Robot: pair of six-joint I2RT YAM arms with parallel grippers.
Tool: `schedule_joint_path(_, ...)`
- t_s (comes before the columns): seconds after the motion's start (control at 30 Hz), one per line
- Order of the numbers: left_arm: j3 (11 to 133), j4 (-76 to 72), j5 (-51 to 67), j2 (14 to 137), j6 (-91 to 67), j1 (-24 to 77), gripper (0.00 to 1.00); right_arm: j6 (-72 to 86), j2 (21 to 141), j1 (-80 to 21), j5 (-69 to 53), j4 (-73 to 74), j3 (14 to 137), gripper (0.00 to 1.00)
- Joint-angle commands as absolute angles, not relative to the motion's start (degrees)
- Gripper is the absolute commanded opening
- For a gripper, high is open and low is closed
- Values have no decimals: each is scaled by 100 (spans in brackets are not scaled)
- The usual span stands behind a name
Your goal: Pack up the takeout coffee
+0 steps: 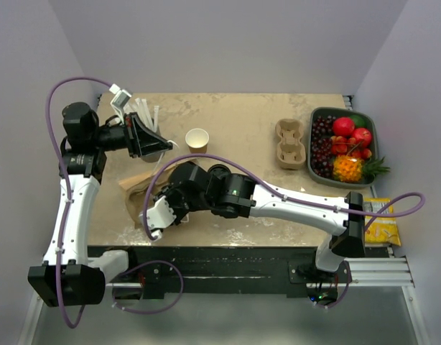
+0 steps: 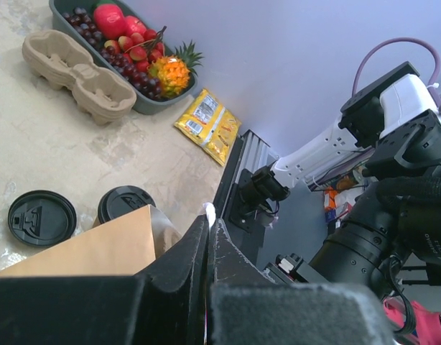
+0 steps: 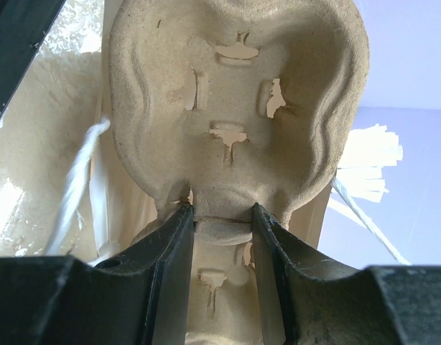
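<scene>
My right hand [image 3: 222,212] was clamped on a pulp carrier [image 3: 235,108], my left hand [image 2: 210,223] pinched shut. The takeout coffee [image 2: 126,203] stood upright just right of the bag [image 2: 98,248], nearer my right hand.

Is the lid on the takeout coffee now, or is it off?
On: the takeout coffee stands upright, capped in black, by the brown bag; a spare lid lies loose beside it.
</scene>
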State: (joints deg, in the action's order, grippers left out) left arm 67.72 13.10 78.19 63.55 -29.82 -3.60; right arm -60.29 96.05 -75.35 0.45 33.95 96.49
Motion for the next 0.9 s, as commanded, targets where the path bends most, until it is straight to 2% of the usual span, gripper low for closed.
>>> schedule_joint_path(0.0,6978,1142,8051,6407,-3155,-343,0,-5871,9457,-7453,-9,3305,9572,0)
schedule_joint_path(0.4,7066,1441,8244,6504,-2813,-343,0,-5871,8922,-7225,27,3147,9062,0)
schedule_joint_path(0.53,7040,1476,8332,6495,-2725,-351,0,-5801,8685,-7076,-394,3094,8948,0)
schedule_joint_path(0.87,7101,1512,8455,6495,-2769,-343,0,-6407,8692,-7066,-26,3366,8684,0)
